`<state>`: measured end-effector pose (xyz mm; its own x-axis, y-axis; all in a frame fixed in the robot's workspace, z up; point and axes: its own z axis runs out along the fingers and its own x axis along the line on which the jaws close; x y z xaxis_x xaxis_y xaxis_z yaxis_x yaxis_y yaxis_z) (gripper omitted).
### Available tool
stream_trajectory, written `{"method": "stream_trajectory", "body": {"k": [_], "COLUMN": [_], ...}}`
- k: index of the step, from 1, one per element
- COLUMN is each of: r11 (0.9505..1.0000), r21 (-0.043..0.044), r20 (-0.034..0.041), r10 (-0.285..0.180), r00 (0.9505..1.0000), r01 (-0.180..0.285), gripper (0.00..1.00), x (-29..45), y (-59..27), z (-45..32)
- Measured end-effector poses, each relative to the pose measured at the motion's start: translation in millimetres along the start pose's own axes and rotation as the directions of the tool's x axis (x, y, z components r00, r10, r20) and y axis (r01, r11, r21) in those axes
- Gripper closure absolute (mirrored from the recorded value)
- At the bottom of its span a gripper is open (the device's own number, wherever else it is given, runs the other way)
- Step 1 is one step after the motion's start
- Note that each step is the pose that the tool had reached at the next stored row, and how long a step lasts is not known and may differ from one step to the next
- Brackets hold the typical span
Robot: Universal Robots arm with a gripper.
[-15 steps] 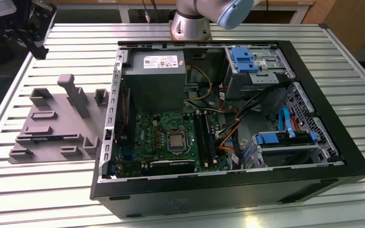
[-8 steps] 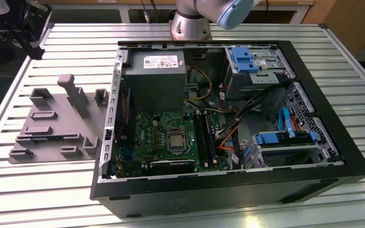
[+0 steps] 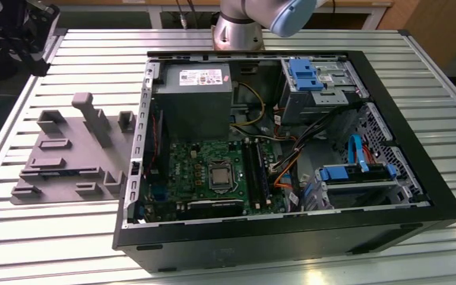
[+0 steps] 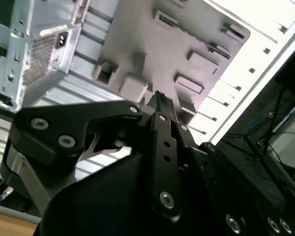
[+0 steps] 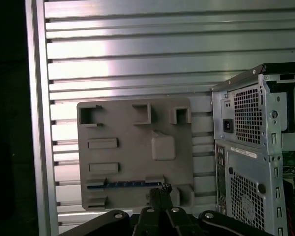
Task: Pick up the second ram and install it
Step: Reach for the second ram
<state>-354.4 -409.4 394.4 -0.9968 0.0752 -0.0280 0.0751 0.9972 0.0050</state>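
The second ram (image 5: pixel 125 184), a thin blue-green stick, lies in a slot along one edge of the grey fixture plate (image 5: pixel 132 147) in the first wrist view. My gripper (image 5: pixel 160 191) hangs above the plate beside that edge. Its fingers are shut together with nothing between them. In the second wrist view the gripper (image 4: pixel 160 96) points down at the same plate (image 4: pixel 187 44). In the exterior view the plate (image 3: pixel 69 154) sits on the table at that view's left, next to the open computer case (image 3: pixel 291 237). The green motherboard's long black slots (image 3: pixel 253 172) lie inside the case.
The case stands on a slatted aluminium table (image 3: pixel 78 237). Inside it are a grey power supply (image 3: pixel 195 98), blue drive brackets (image 3: pixel 351 173) and loose cables. Raised blocks and a post (image 3: pixel 92 116) stick up from the fixture plate. The arm's base (image 3: pixel 240 27) stands behind the case.
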Motion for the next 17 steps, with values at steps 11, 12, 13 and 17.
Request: {"method": "stream_trajectory", "body": {"k": [11, 12, 13, 17], "r11": [1.0000, 1.0000, 1.0000, 1.0000], "r21": [0.0000, -0.0001, -0.0001, -0.0001], "r20": [0.0000, 0.0001, 0.0001, 0.0001], "r10": [0.000, 0.000, 0.000, 0.000], "r00": [1.0000, 1.0000, 1.0000, 1.0000], "r01": [0.000, 0.000, 0.000, 0.000], "gripper": [0.89, 0.89, 0.89, 0.89], "x": [21.8, 22.9, 24.1, 29.4], "y": [-1.6, -1.7, -1.8, -2.2], "z": [-0.6, -0.6, -0.6, -0.8]}}
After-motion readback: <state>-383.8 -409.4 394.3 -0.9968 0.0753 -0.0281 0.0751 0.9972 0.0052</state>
